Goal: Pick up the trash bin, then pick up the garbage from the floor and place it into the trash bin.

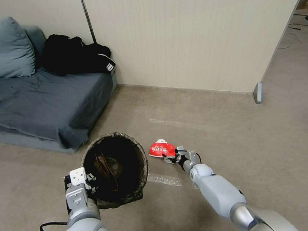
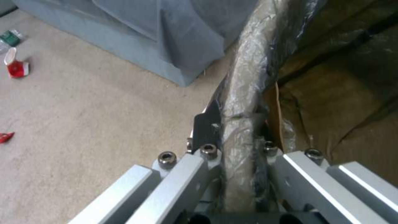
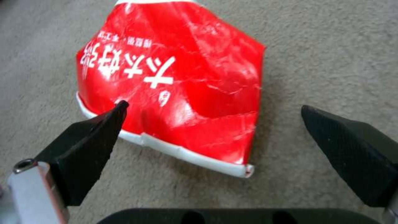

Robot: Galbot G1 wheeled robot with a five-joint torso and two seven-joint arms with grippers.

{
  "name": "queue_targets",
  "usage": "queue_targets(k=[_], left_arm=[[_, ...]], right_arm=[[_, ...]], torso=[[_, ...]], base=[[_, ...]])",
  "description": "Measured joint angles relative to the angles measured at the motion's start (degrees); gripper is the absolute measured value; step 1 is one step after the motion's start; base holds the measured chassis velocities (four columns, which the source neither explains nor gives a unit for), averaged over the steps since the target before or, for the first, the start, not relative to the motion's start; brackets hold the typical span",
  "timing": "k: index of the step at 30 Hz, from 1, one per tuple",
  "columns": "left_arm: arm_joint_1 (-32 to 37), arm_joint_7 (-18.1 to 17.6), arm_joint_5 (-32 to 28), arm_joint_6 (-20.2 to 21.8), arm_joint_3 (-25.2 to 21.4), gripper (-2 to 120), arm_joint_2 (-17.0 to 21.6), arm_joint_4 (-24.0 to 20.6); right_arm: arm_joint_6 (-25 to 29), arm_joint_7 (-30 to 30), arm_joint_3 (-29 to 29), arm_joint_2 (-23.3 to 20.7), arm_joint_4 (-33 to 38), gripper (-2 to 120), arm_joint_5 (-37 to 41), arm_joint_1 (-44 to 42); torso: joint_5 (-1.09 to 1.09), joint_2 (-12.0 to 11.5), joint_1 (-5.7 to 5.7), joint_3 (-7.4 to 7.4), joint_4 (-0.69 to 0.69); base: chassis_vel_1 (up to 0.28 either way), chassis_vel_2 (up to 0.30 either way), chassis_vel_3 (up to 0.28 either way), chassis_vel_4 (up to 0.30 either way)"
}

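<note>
left gripper (image 1: 81,179) clamped on trash bin (image 1: 139,188) rim | right gripper (image 3: 211,109) spread wide at red wrapper (image 3: 174,81) | risk: flat wrapper likely pushed along carpet, not pinched lol

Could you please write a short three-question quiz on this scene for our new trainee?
1. True or false: the left gripper is clamped on the rim of the trash bin.
2. Multiple choice: the red wrapper is A) inside the bin, B) flat on the carpet between the right gripper's open fingers, C) on the sofa.
3. Short answer: what lies in the sofa's back corner by the wall?

Key
1. True; a finger sits on each side of the bag-covered rim.
2. B.
3. The black clothes.
</note>
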Motion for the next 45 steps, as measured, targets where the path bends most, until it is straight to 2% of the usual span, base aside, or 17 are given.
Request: queue_targets(k=[6, 9, 12, 13, 16, 17, 21, 22, 25, 26, 29, 33, 35, 45], left_arm=[[-0.07, 0.00, 0.37, -0.10, 0.24, 0, -0.22, 0.00], [0.06, 0.02, 0.51, -0.18, 0.25, 0, -0.28, 0.00], [0.11, 0.03, 0.55, -0.24, 0.19, 0, -0.26, 0.03], [0.11, 0.03, 0.55, -0.24, 0.19, 0, -0.26, 0.03], [-0.02, 0.04, 0.62, -0.26, 0.25, 0, -0.29, 0.14], [-0.02, 0.04, 0.62, -0.26, 0.25, 0, -0.29, 0.14], [-0.06, 0.05, 0.74, -0.32, 0.39, 0, -0.44, 0.24], [-0.06, 0.05, 0.74, -0.32, 0.39, 0, -0.44, 0.24], [-0.08, 0.06, 0.77, -0.36, 0.40, 0, -0.44, 0.25], [-0.08, 0.06, 0.77, -0.36, 0.40, 0, -0.44, 0.25], [-0.30, 0.07, 0.78, -0.37, 0.49, 0, -0.44, 0.32], [-0.46, 0.09, 0.78, -0.37, 0.58, 0, -0.50, 0.47], [-0.57, 0.10, 0.77, -0.37, 0.67, 0, -0.53, 0.58], [-3.03, -0.06, -0.63, -0.64, 1.34, 0, -0.45, 3.60]], right_arm=[[0.18, -0.68, 0.01, -0.08, -0.56, 100, 0.48, 0.56], [0.42, -0.83, -0.01, 0.41, -1.25, 94, 0.49, 0.95], [0.59, -1.15, -0.06, 1.06, -1.68, 82, 0.49, 1.13], [0.59, -1.15, -0.06, 1.06, -1.68, 82, 0.49, 1.13], [0.91, -1.30, -0.10, 1.93, -1.97, 67, 0.34, 1.09], [0.91, -1.30, -0.10, 1.93, -1.97, 67, 0.34, 1.09], [1.51, -1.71, 0.15, 2.68, -3.13, 47, -0.20, 0.91], [1.51, -1.71, 0.15, 2.68, -3.13, 47, -0.20, 0.91], [2.02, -2.00, 0.39, 2.71, -3.58, 34, -0.31, 0.78], [2.02, -2.00, 0.39, 2.71, -3.58, 34, -0.31, 0.78], [2.44, -2.12, 0.42, 2.49, -3.60, 19, -0.36, 0.67], [2.66, -2.15, 0.42, 2.31, -3.43, 10, -0.39, 0.62], [2.80, -2.15, 0.41, 2.16, -3.30, 0, -0.39, 0.54], [4.47, -1.62, 0.40, 2.19, -1.91, 0, -0.61, -1.19]], torso=[[0.00, 0.00, 0.00, 0.00, -0.01], [0.00, 0.00, 0.00, 0.00, 0.00], [-0.01, 0.00, 0.00, 0.00, 0.00], [-0.01, 0.00, 0.00, 0.00, 0.00], [-0.01, 0.00, 0.00, 0.00, 0.00], [-0.01, 0.00, 0.00, 0.00, 0.00], [-0.01, 0.00, 0.00, 0.00, 0.00], [-0.01, 0.00, 0.00, 0.00, 0.00], [-0.01, 0.00, 0.00, 0.00, 0.00], [-0.01, 0.00, 0.00, 0.00, 0.00], [0.00, 0.00, 0.00, 0.00, 0.00], [0.01, 0.00, 0.00, 0.00, 0.01], [0.01, 0.00, 0.00, 0.00, 0.02], [-0.01, 0.00, 0.00, 0.00, 0.00]], base=[[0.000, 0.000, 0.000, 0.000], [0.000, 0.000, 0.000, 0.000], [0.000, 0.000, 0.000, 0.000], [0.000, 0.000, 0.000, 0.000], [0.000, 0.000, 0.000, 0.000], [0.000, 0.000, 0.000, 0.000], [0.000, 0.000, 0.000, 0.000], [0.000, 0.000, 0.000, 0.000], [0.000, 0.000, 0.000, 0.000], [0.000, 0.000, 0.000, 0.000], [0.000, 0.000, 0.000, 0.000], [0.000, 0.000, 0.000, 0.000], [0.000, 0.000, 0.000, 0.000], [0.000, 0.000, 0.000, 0.000]])
